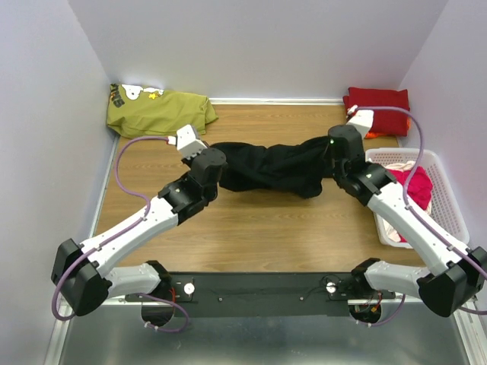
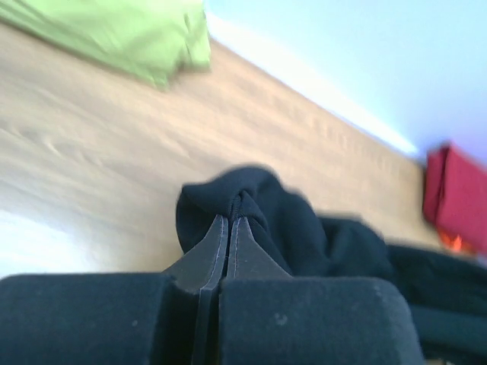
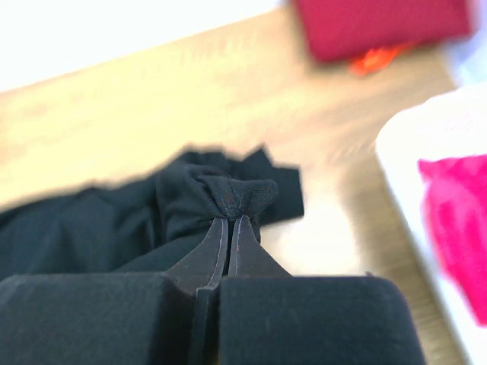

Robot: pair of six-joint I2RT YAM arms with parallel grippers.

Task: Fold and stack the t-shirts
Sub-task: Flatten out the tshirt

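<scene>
1. Pale walls box in a wooden surface (image 1: 266, 228). An olive-green shirt (image 1: 156, 109) lies in the far-left corner and a folded dark red shirt (image 1: 378, 100) in the far-right corner. A white basket (image 1: 445, 205) on the right edge holds pink shirts (image 1: 415, 186).
2. The black t-shirt (image 1: 274, 167) hangs above mid-surface, bunched into a long band strung between the two arms.
3. The left pincer (image 2: 228, 219) is closed tight, with a pucker of black cloth nipped at its tips. The right pincer (image 3: 230, 220) is closed the same way on the opposite end.
4. I judge the shirt to be light and limp, with no stiffness of its own. It will sag, twist and bunch wherever it is not held.
5. A thin pinch may slip free under tension, so the seams, hem corners or shoulders, where the cloth is doubled, look the safer holds.
6. The shirt looks roped rather than flat, so it needs spreading out before any fold.
</scene>
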